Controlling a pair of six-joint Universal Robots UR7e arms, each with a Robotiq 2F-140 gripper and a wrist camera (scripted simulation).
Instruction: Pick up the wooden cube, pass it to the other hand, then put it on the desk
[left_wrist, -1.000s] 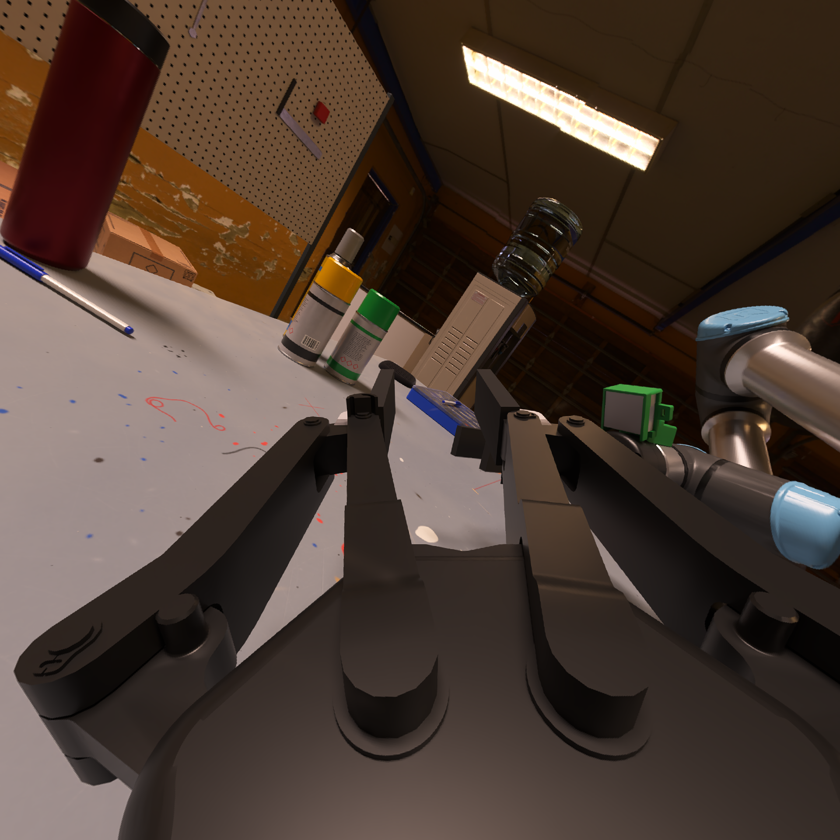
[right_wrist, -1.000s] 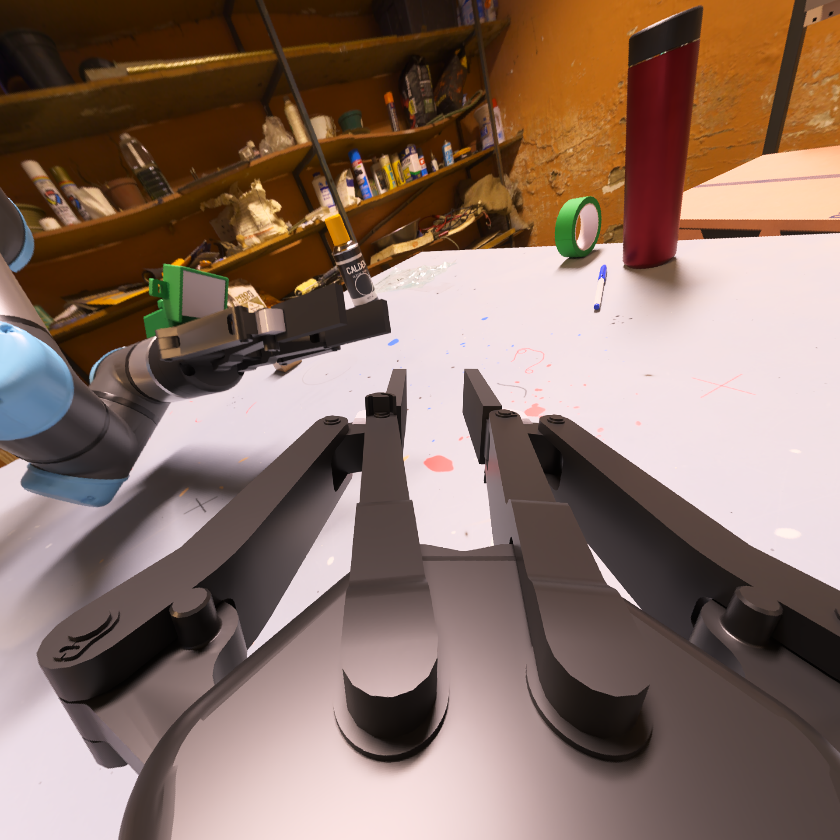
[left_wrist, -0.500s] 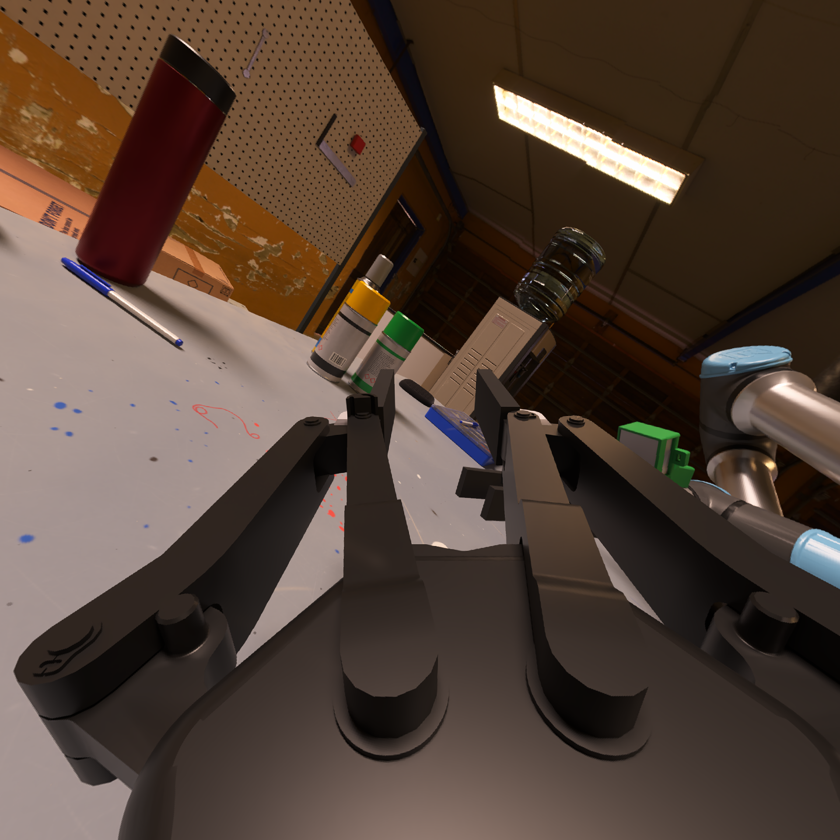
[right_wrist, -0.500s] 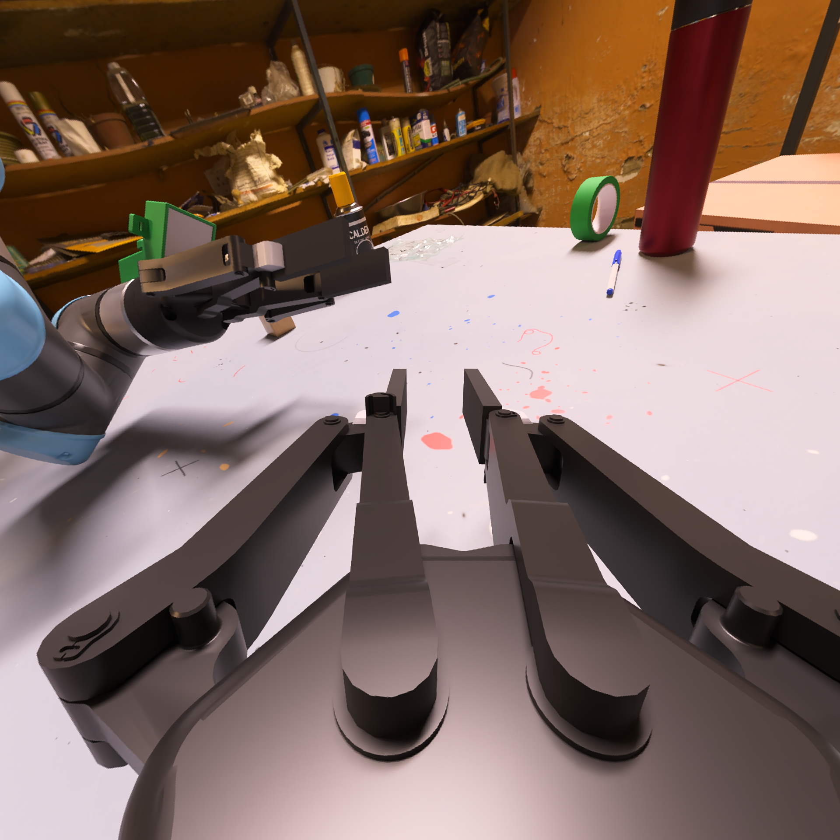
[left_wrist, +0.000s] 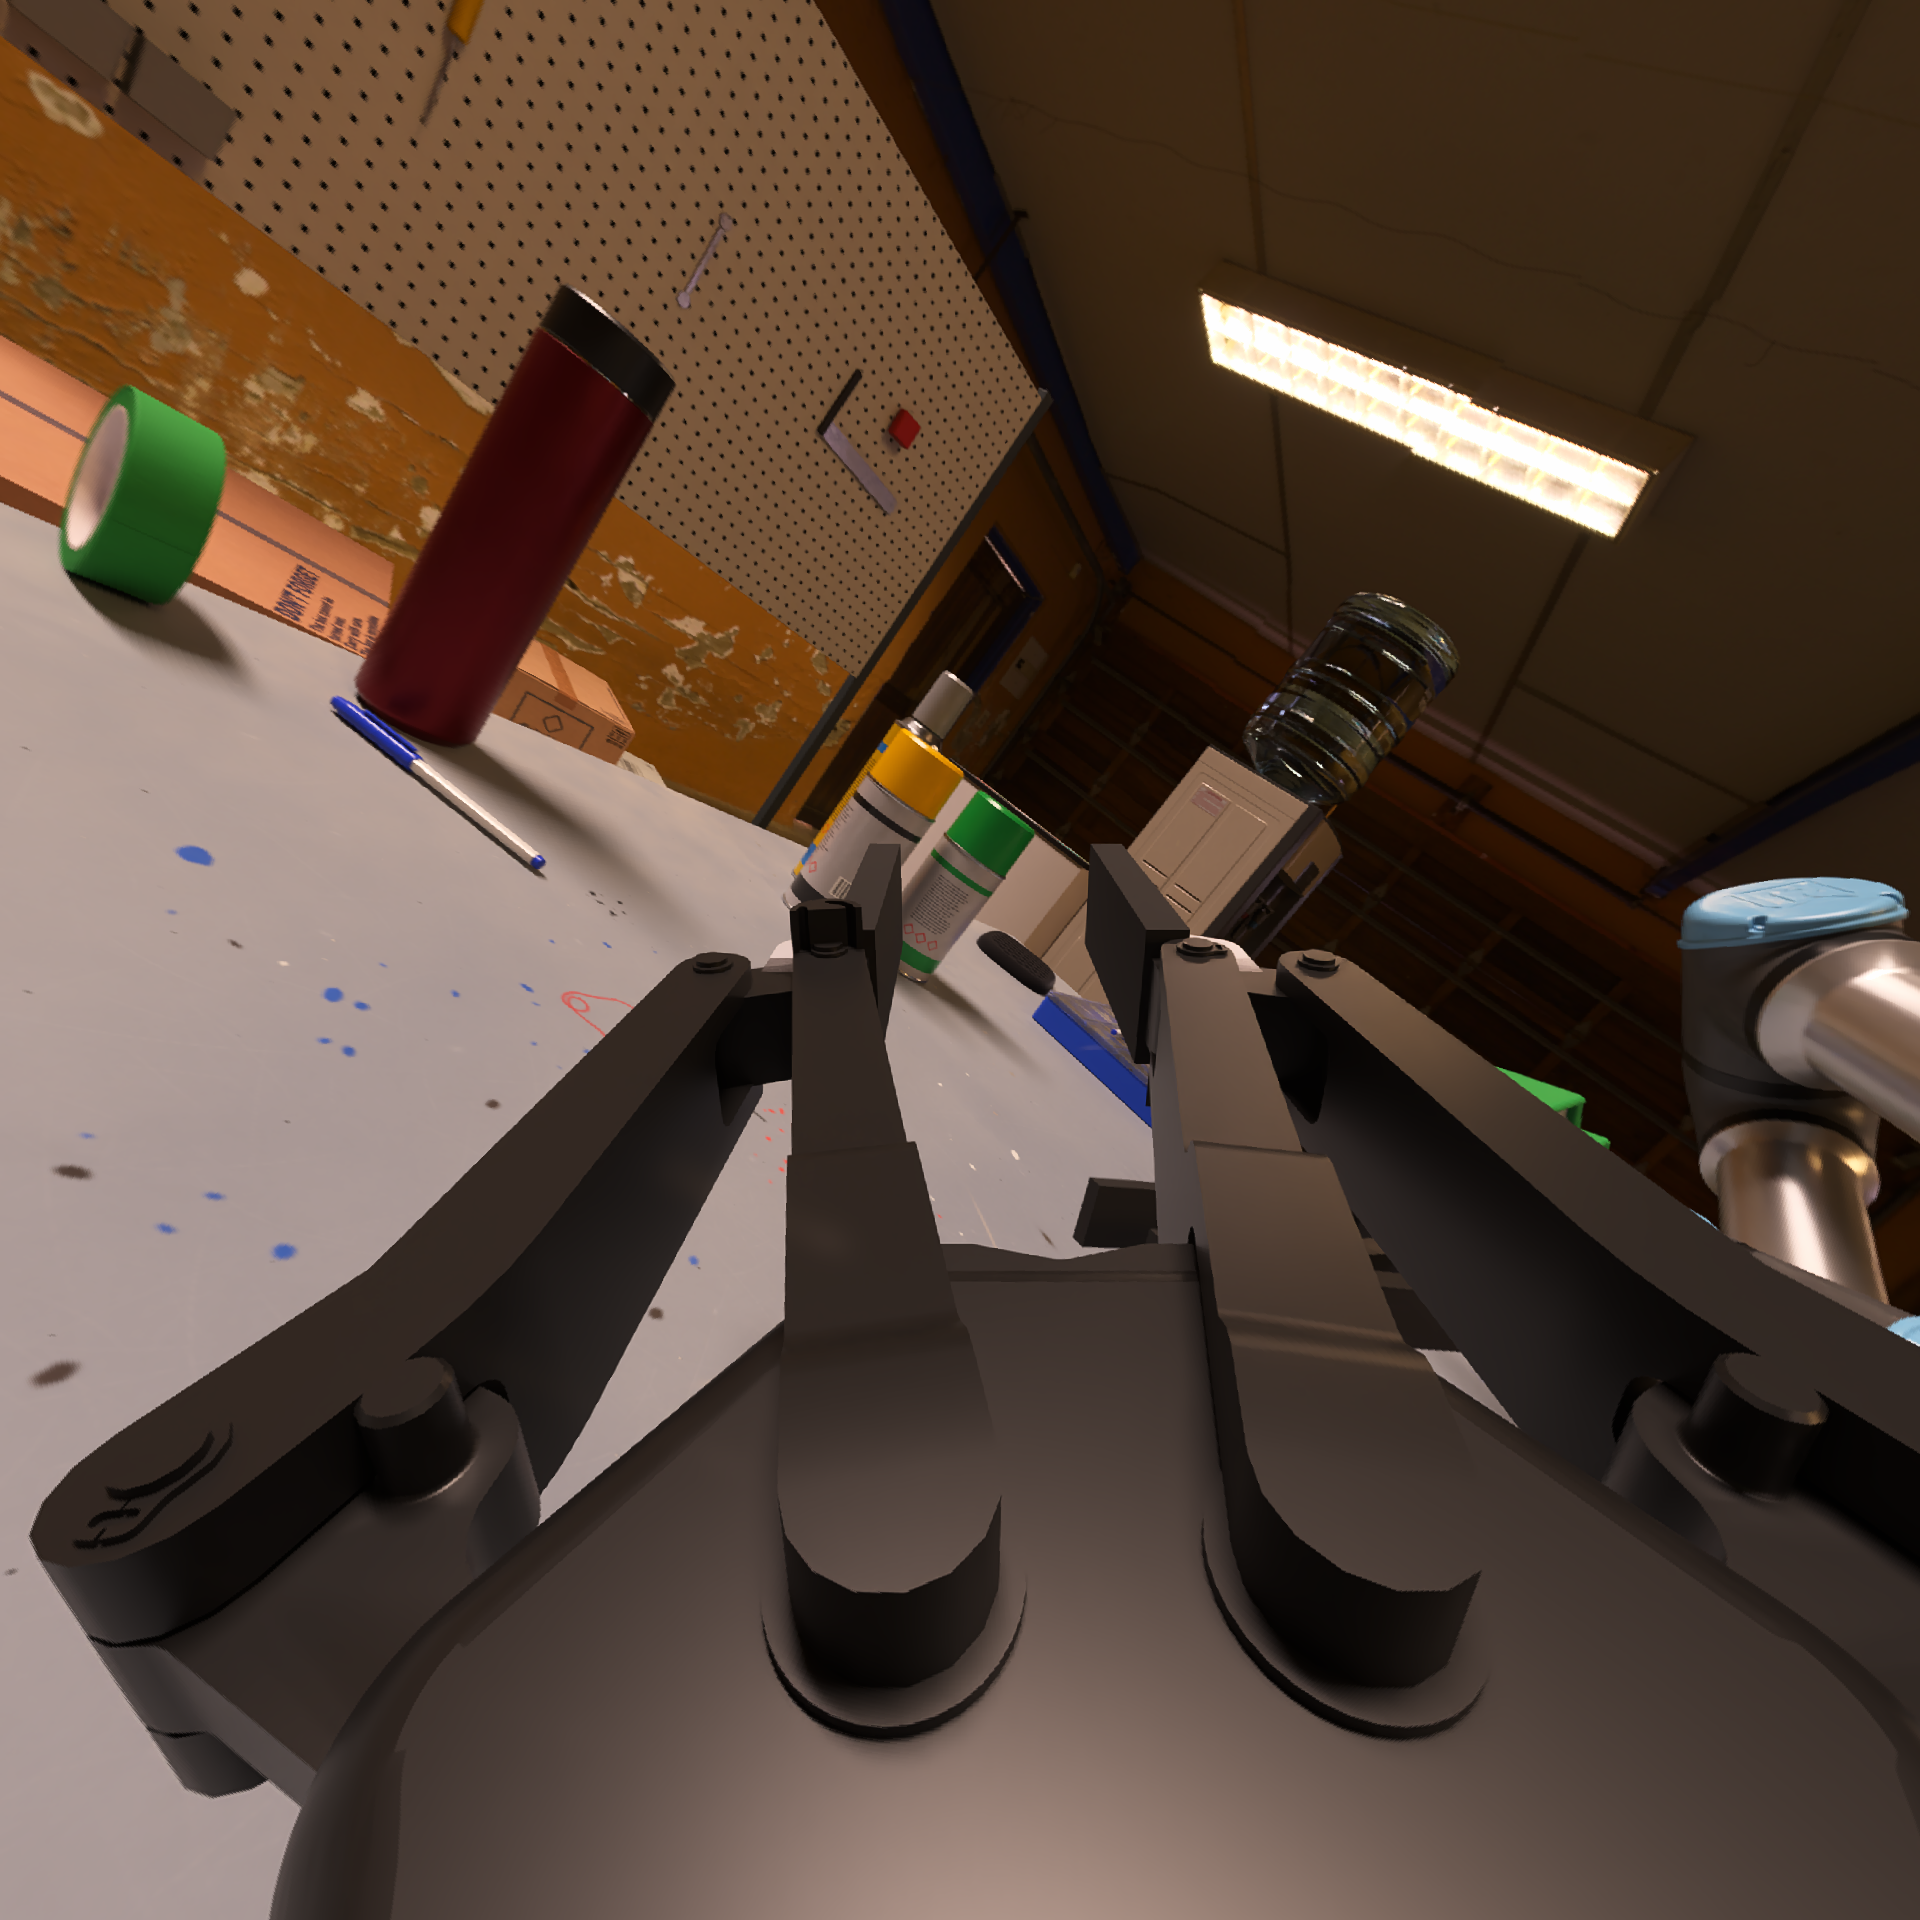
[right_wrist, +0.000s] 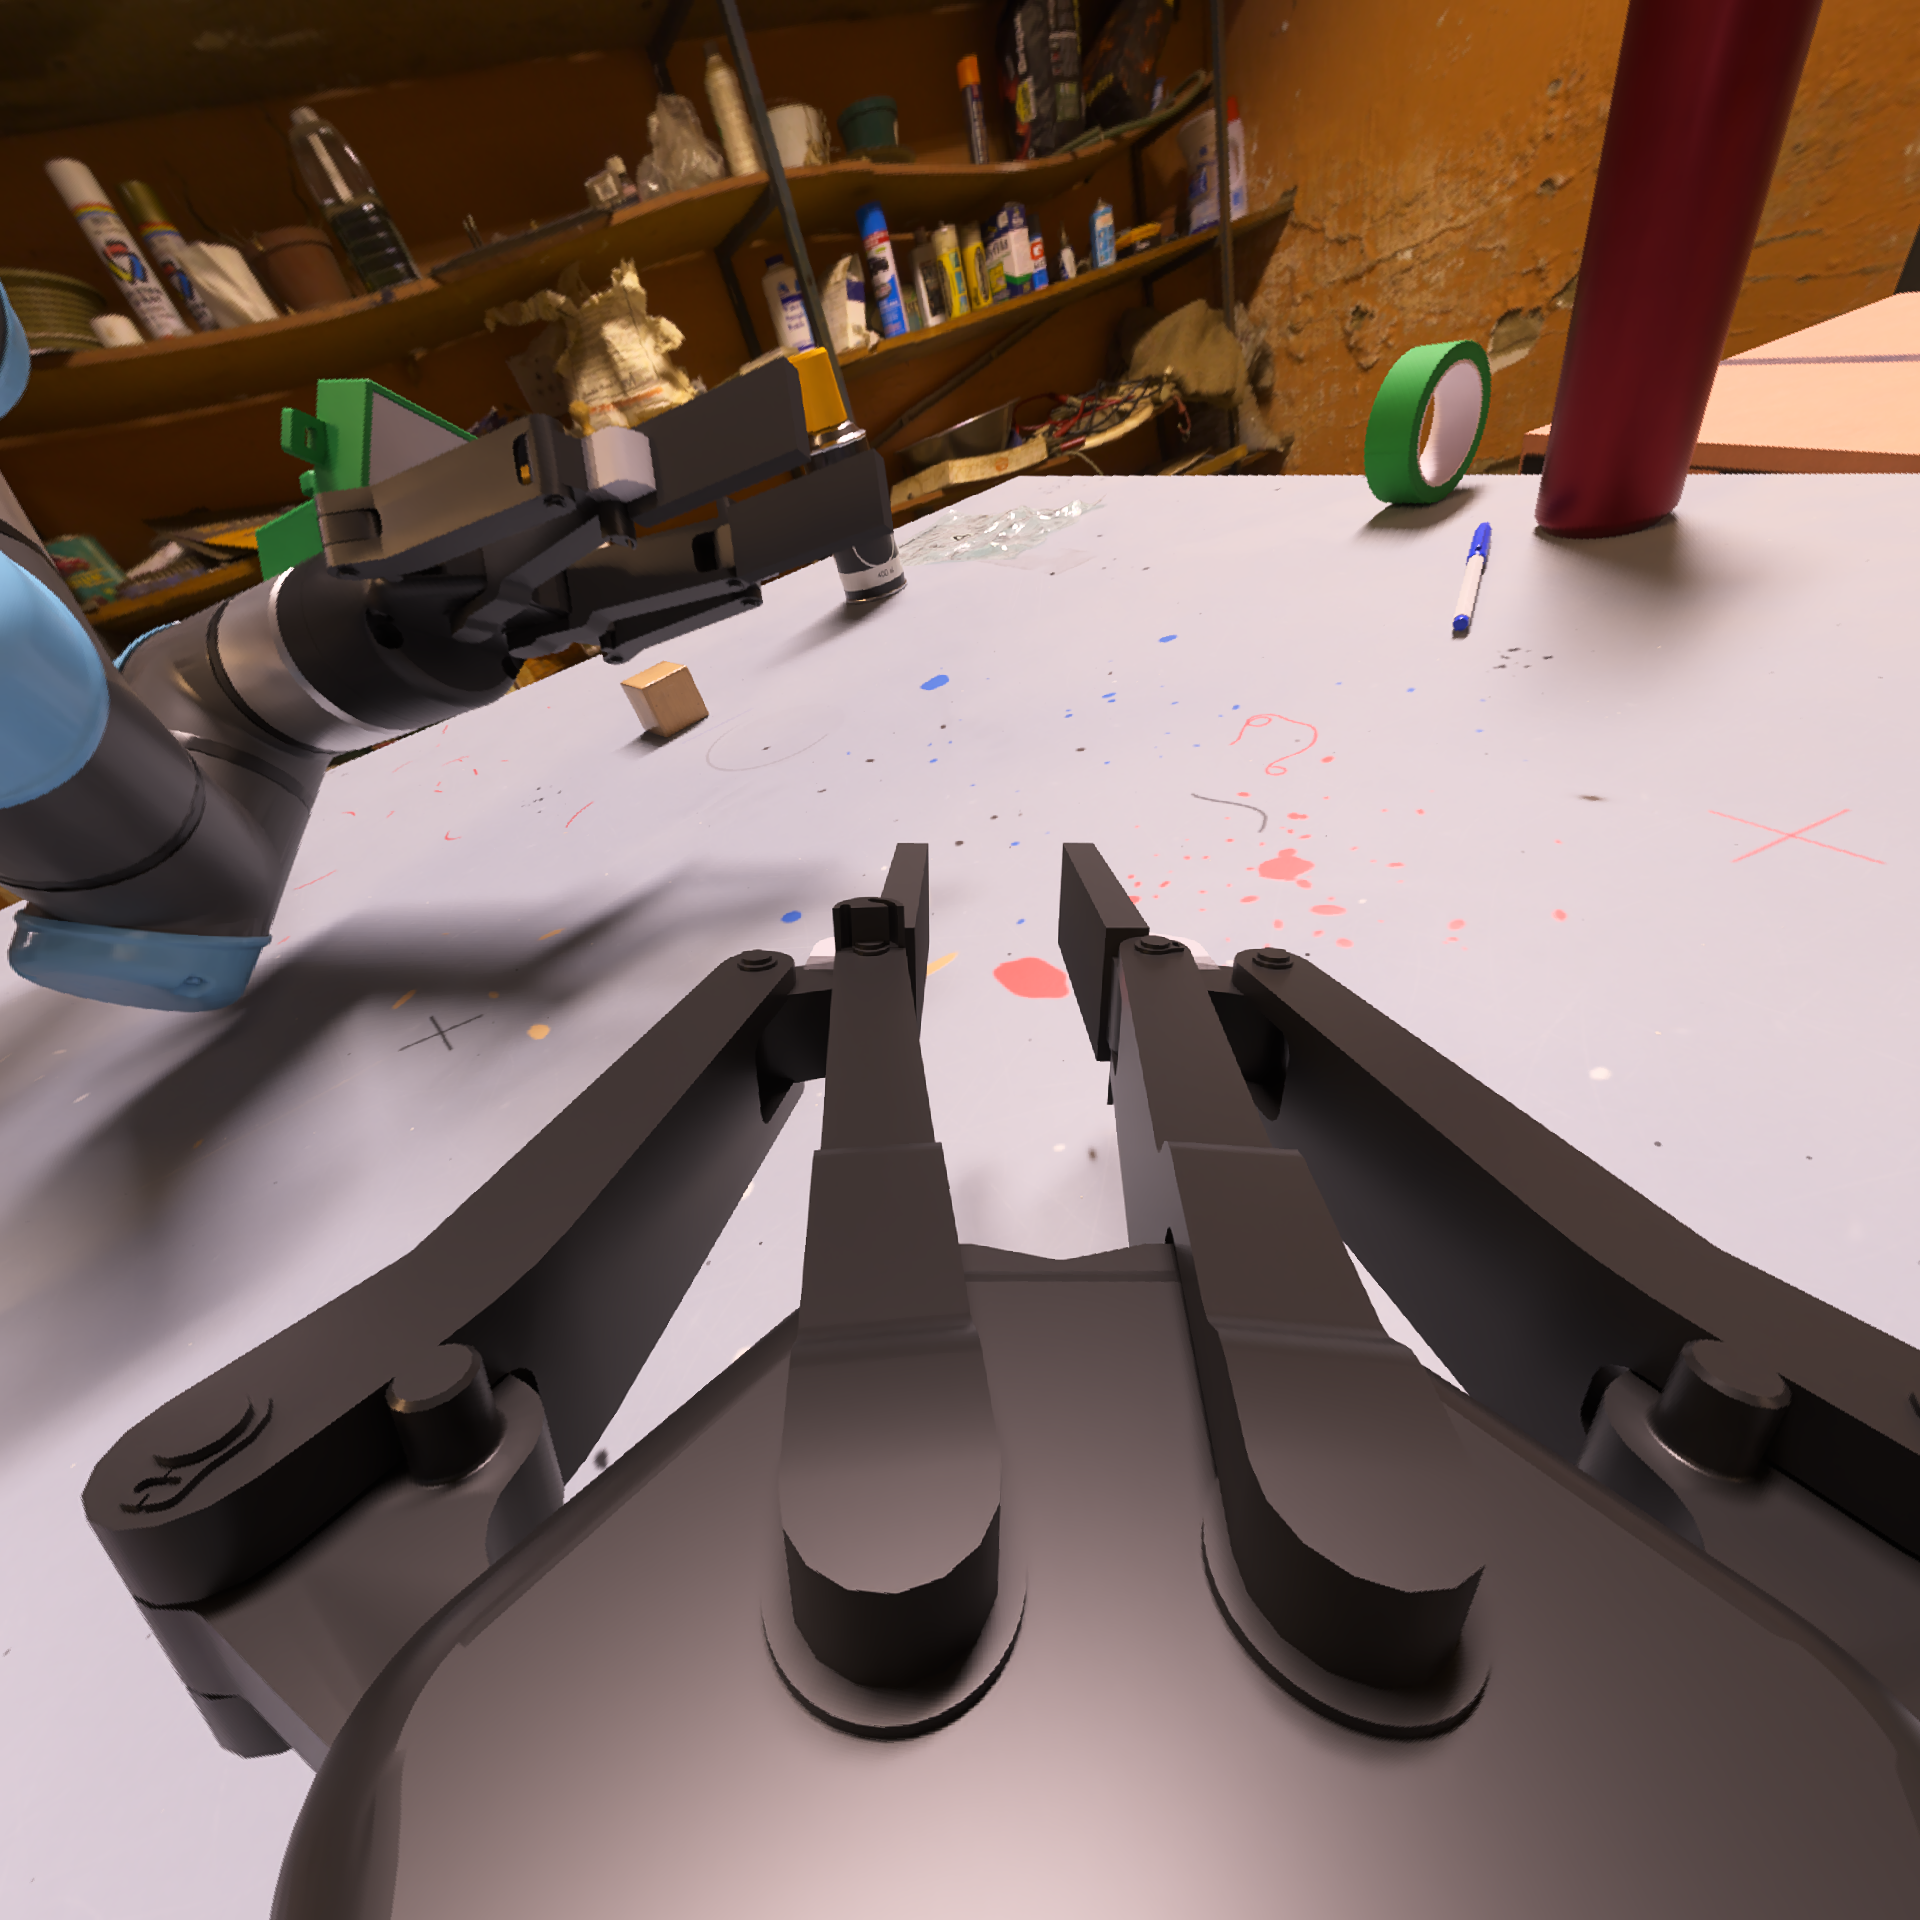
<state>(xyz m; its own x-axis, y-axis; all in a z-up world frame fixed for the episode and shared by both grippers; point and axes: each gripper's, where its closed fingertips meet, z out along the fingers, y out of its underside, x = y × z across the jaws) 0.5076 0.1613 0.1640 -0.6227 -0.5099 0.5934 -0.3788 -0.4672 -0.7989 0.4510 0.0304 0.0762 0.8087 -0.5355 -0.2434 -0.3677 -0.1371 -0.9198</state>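
The small wooden cube (right_wrist: 665, 698) lies on the grey paint-spattered desk (right_wrist: 1039, 727), at the left of the right wrist view. My left gripper (right_wrist: 842, 468) hangs open and empty above and behind the cube, apart from it. In its own view the left gripper (left_wrist: 987, 914) is open with nothing between its fingers, and the cube is out of sight. My right gripper (right_wrist: 992, 904) is open and empty, low over the desk, well in front of the cube.
A dark red tumbler (left_wrist: 499, 540), a green tape roll (right_wrist: 1429, 421) and a blue pen (right_wrist: 1470, 577) stand at the far side. Two spray cans (left_wrist: 914, 831) and a blue-handled tool (left_wrist: 1081, 1029) lie ahead of the left gripper. The right arm (left_wrist: 1818, 1039) is to its right.
The left gripper has lifted and tilted upward, away from the cube, which now shows uncovered on the desk. The right gripper has moved a little forward. Both stay open.
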